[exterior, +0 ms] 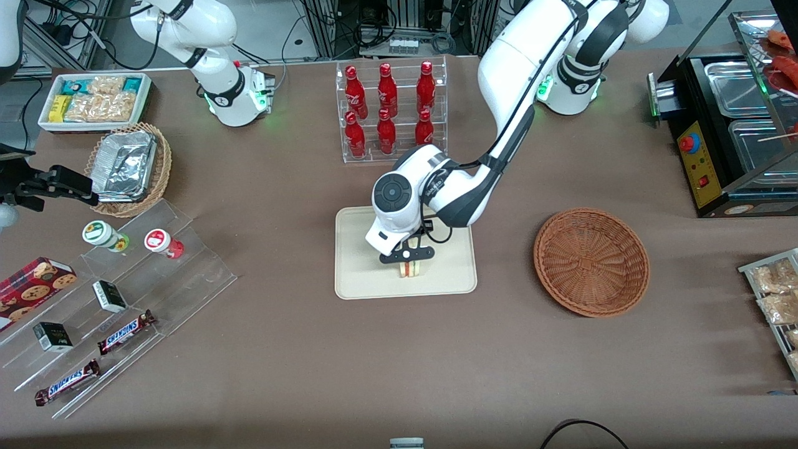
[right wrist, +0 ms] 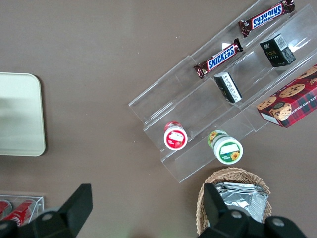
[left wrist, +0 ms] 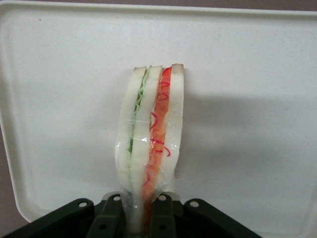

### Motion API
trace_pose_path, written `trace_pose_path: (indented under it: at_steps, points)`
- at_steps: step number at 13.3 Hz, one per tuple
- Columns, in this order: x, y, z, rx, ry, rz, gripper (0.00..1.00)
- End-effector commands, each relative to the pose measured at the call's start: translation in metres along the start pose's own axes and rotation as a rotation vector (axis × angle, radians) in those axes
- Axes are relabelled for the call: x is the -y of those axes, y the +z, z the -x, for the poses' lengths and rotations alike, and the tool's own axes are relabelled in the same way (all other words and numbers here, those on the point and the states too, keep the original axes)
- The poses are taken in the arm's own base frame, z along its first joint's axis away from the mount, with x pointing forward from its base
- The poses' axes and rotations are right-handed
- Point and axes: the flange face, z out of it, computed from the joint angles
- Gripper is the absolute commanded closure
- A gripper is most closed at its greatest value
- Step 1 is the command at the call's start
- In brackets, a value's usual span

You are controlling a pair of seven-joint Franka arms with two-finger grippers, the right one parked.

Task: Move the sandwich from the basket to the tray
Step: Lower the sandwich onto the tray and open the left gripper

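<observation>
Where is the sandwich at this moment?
The sandwich stands on edge on the tray, held by the gripper; the basket, toward the working arm's end, holds nothing.

I see six red bottles (exterior: 388,111) in a clear rack on the table (exterior: 312,349), farther from the front camera than the pincer (exterior: 408,260); Snickers bars (exterior: 124,332) lie toward the parked arm's end.

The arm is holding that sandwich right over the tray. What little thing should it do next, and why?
Probably open the fingers and let go. The gripper is shut on the sandwich, which stands on edge over the tray, seemingly touching it or nearly so. The basket is already empty, so only the release seems left, then a lift straight up.
</observation>
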Motion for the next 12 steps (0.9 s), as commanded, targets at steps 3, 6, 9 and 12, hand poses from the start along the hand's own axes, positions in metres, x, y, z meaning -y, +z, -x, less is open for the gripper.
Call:
trace_pose_path:
  at_steps: [3, 6, 9, 12]
  points:
    - [-0.013, 0.003, 0.005, -0.015, -0.018, -0.010, 0.29]
    - [-0.013, 0.000, 0.005, -0.019, -0.016, -0.005, 0.00]
    - [-0.010, -0.020, 0.004, -0.031, -0.007, 0.007, 0.00]
    - [0.009, -0.064, -0.007, -0.046, -0.030, 0.020, 0.00]
